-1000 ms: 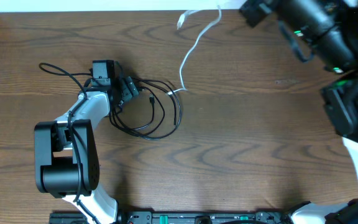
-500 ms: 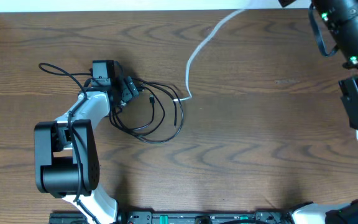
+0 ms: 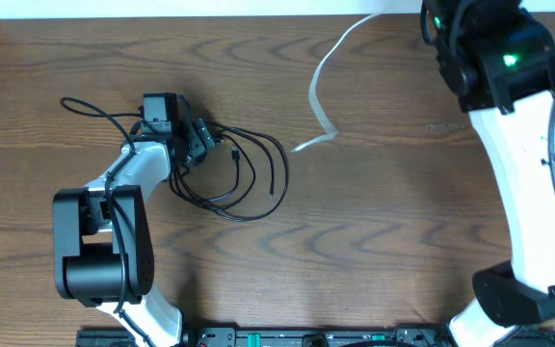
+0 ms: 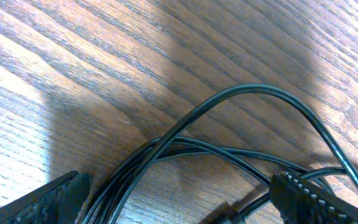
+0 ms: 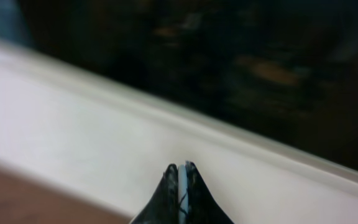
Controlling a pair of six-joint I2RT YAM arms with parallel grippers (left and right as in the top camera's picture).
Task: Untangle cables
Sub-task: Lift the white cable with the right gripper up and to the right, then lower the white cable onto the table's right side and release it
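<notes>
L gripper (image 4: 179, 202): jaws wide apart, low over black cable (image 3: 249, 178). Strands pass between the jaws, nothing pinched. Black loops lie loose on table (image 3: 374, 241), left of centre. R gripper (image 5: 180, 173): clamped tight on white cable (image 3: 321, 96), up at far edge. White cord runs from far right down to its free end on the wood, near the black loops, on their right.

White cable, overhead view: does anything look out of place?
Yes. The white cable runs off the table's far edge, pinched in the shut right gripper, with only its free end on the wood. The black cable lies looped between the open left gripper's fingers.
</notes>
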